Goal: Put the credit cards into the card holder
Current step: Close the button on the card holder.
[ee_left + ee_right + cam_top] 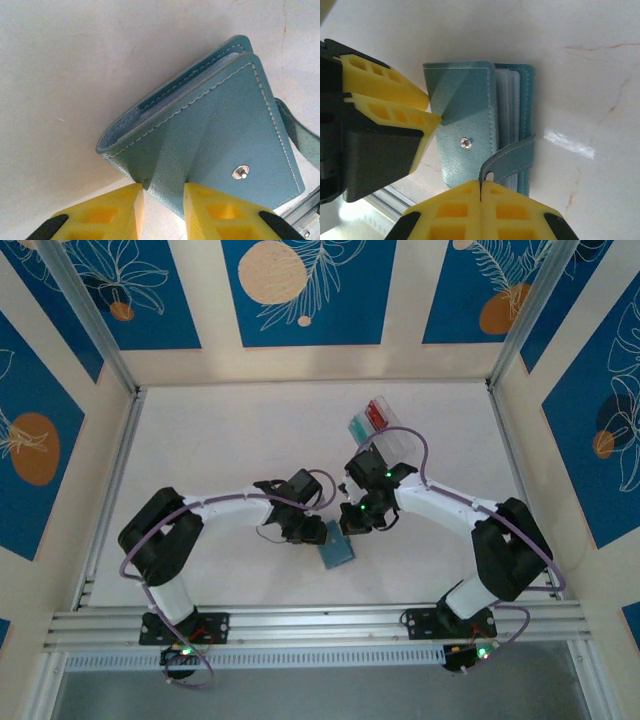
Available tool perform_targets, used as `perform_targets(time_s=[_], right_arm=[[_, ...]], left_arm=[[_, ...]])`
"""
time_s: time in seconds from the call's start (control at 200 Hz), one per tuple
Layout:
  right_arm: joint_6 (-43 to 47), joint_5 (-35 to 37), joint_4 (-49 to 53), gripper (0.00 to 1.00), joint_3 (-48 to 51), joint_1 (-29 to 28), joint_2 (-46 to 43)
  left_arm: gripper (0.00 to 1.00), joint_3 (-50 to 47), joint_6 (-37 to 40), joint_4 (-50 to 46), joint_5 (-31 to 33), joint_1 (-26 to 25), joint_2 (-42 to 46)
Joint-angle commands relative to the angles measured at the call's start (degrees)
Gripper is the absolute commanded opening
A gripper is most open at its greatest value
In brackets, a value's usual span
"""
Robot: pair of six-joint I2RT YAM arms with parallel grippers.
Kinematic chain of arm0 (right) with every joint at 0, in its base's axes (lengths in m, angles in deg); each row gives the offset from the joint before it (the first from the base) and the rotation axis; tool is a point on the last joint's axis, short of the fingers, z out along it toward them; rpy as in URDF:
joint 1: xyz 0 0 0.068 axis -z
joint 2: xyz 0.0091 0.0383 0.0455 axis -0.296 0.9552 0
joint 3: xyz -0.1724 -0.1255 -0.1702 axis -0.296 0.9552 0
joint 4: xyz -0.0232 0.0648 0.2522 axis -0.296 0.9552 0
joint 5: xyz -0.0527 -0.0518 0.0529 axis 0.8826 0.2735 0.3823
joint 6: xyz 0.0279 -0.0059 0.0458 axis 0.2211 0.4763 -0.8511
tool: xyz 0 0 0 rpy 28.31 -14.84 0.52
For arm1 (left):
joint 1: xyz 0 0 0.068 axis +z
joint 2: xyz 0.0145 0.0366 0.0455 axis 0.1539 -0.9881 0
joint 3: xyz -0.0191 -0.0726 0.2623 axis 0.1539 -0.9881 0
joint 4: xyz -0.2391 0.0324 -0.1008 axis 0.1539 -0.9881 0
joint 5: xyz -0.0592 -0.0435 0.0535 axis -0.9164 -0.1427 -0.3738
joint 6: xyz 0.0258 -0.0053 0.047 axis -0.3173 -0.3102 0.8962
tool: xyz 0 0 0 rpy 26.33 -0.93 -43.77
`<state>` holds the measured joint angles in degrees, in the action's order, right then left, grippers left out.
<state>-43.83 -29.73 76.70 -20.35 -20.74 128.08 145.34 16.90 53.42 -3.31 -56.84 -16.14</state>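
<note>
The blue-grey card holder [337,552] lies on the table between my two grippers. My left gripper [162,200] is part open around a pinched fold of its front cover [220,135], beside the snap stud [241,172]. My right gripper [480,192] is shut on the tip of the closing strap [512,155], which curves up off the holder's open edge. The strap is off the stud [465,143]. Clear sleeves [507,100] show between the covers. The left fingers [395,100] press the cover's left edge. A red credit card [378,414] and a pale green one [360,425] stand in a tray.
The clear plastic tray [395,436] sits at the back, just behind the right arm. An aluminium rail [320,625] runs along the near table edge, close below the holder. Walls enclose the white table on three sides.
</note>
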Motion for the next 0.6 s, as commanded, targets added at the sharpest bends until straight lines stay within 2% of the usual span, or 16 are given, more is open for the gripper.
perform_targets(time_s=[0.0,0.42,0.595], right_arm=[[0.29,-3.33,-1.24,0.0,-0.01,-1.06,1.73],[0.0,-5.22,-3.56,0.0,0.78,-2.45,5.99],[-1.11,-8.62,-6.41,0.0,1.52,-2.13,7.36]], left_arm=[[0.27,2.02,0.88,-1.27,0.78,-1.21,-1.3],[0.27,3.48,0.86,-2.09,1.28,-1.78,-2.08],[0.27,3.62,0.68,-1.77,1.11,-1.98,-2.41]])
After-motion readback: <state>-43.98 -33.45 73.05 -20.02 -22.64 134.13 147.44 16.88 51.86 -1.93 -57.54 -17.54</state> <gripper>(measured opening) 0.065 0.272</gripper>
